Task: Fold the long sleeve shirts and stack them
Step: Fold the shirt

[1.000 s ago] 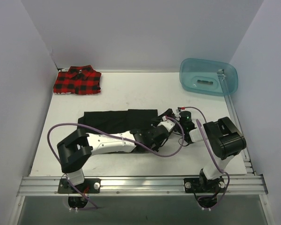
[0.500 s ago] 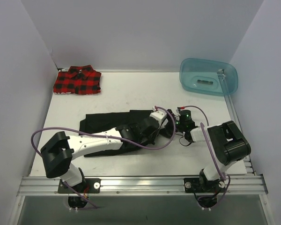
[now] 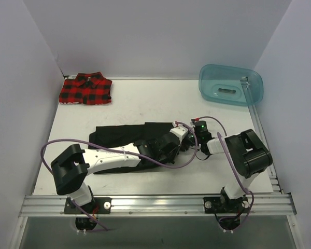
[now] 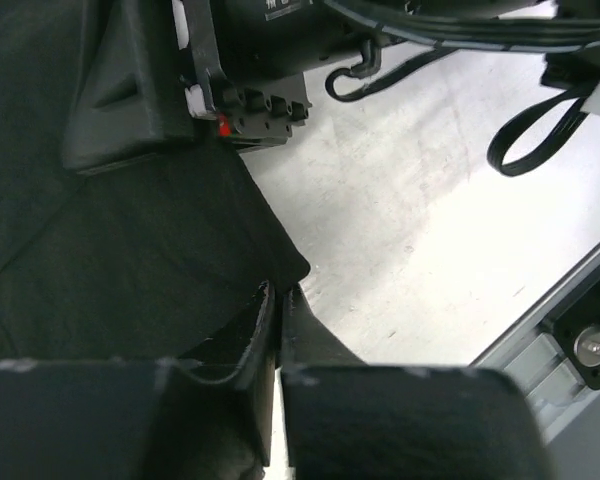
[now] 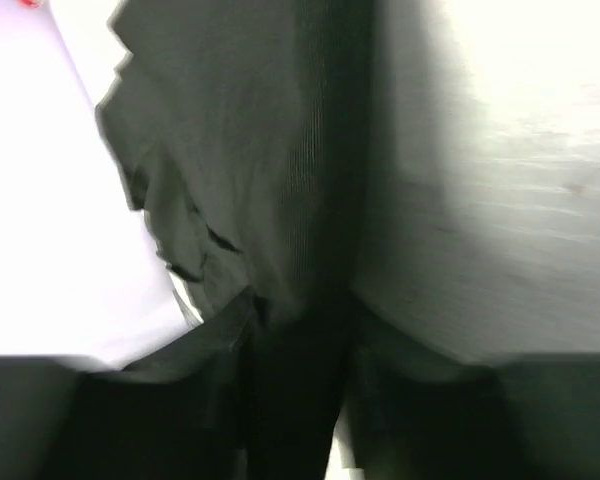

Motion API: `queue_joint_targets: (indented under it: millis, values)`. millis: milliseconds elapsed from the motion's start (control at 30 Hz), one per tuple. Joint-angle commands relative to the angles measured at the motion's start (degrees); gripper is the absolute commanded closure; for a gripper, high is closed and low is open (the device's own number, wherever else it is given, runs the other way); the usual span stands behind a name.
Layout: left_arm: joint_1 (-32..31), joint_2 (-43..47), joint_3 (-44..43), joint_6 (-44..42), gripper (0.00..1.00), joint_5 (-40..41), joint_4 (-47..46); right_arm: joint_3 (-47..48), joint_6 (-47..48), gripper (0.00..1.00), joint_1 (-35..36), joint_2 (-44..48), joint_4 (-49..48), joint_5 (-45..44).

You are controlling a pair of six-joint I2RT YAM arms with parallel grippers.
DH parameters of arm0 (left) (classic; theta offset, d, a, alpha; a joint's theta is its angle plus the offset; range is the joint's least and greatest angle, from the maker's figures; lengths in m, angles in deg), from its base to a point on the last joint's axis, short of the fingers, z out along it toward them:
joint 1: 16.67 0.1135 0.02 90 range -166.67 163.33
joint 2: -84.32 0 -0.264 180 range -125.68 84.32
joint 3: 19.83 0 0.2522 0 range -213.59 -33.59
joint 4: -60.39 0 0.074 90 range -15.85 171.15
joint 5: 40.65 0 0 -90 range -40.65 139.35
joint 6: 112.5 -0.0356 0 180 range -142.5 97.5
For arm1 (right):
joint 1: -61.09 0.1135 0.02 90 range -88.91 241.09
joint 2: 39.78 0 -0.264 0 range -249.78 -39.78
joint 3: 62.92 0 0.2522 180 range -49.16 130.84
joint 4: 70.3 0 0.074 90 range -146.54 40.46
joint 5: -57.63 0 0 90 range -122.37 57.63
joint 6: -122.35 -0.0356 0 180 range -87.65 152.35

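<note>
**A:** Two shirts on view. Where does each one sit?

**B:** The black shirt (image 3: 119, 136) lies stretched out sideways across the middle of the bench (image 3: 145, 101), rumpled along its near edge. The plaid shirt (image 3: 86, 89) is folded, collar showing, in the far left corner, well apart from it.

**A:** And the tools?

**B:** Both meet at the black shirt's right end. The left tool (image 4: 279, 292) is closed, its fingers pinching a corner of the black cloth, and its arm lies over the shirt's near side. The right tool (image 5: 300, 305) straddles a fold of the same cloth. Fabric fills the gap between its fingers, but the view is blurred and I cannot tell whether it is clamped.

**A:** Anything else?

**B:** A teal tub (image 3: 210, 83) sits in the far right corner, away from both shirts.
</note>
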Motion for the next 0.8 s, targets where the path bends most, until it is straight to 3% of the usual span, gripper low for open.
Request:
queue_joint_targets:
  millis: [0,33,67,100,133,233,367,467,600,767]
  values:
    - [-0.2,1.3,-0.1,4.0,0.87,-0.9,-3.2,1.6,3.9,0.73,0.4,-1.2,6.1,-1.7]
    - [-0.1,1.8,0.6,4.8,0.80,-0.8,-3.2,2.0,4.8,0.82,0.2,-1.1,7.1,-1.9]
    - [0.4,3.1,1.0,5.5,0.72,-0.8,-2.8,2.4,7.5,0.98,0.0,-0.7,10.2,-2.2]
    - [0.9,3.9,1.3,7.2,0.63,-1.1,-2.3,4.0,9.3,1.00,-0.3,0.4,12.6,-2.6]
    - [1.6,4.8,1.5,8.3,0.44,-2.0,-1.7,5.0,11.3,1.00,-0.8,1.1,15.4,-3.5]
    - [6.4,9.8,3.3,12.0,0.21,-4.6,1.3,10.9,22.0,1.00,-2.2,3.1,28.6,-4.8]
    - [15.3,19.8,6.6,13.9,0.17,-10.5,6.2,19.7,35.6,1.00,-4.2,5.2,50.9,-9.8]
    - [22.9,26.1,10.2,13.8,0.18,-11.8,9.1,26.8,45.3,1.00,-5.6,5.6,62.1,-15.0]
    - [34.1,31.6,18.3,13.5,0.18,-15.3,10.0,34.2,52.7,1.00,-6.2,5.8,71.6,-22.2]
    - [39.3,32.2,27.1,15.8,0.26,-17.5,5.4,42.2,60.5,1.00,-5.2,6.3,77.9,-28.6]
